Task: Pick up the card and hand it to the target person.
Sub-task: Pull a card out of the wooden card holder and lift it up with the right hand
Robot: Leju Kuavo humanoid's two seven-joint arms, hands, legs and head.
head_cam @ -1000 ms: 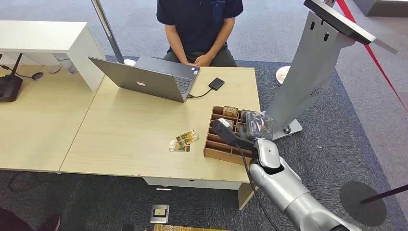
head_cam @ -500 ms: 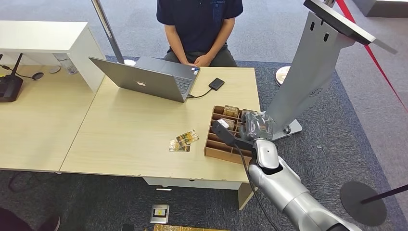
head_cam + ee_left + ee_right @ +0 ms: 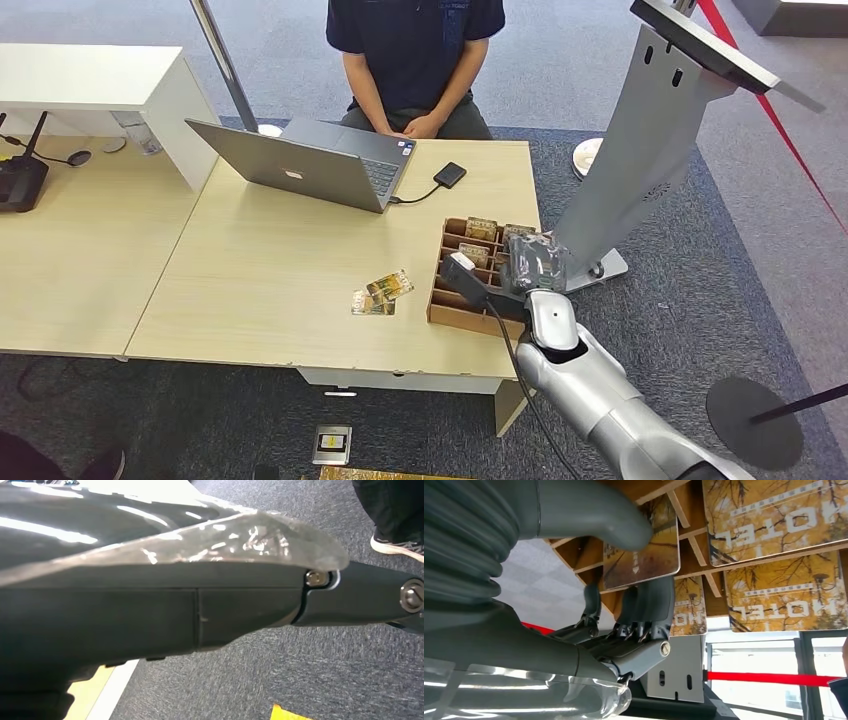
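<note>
My right hand is over the brown wooden card holder at the table's right edge. In the right wrist view its thick thumb and dark fingers pinch a yellow hotel card among the holder's dividers. More of the same cards sit in the neighbouring slots. Two loose cards lie on the table left of the holder. The target person sits at the far side with hands clasped. My left hand hangs by the floor, a dark finger held straight, holding nothing.
An open laptop with a cabled black drive stands before the person. A grey kiosk stand rises just right of the holder, close to my right arm. A second desk adjoins on the left.
My right hand has shifted slightly over the card holder, and the holder has nudged a little with it. The person and the loose cards have not moved.
</note>
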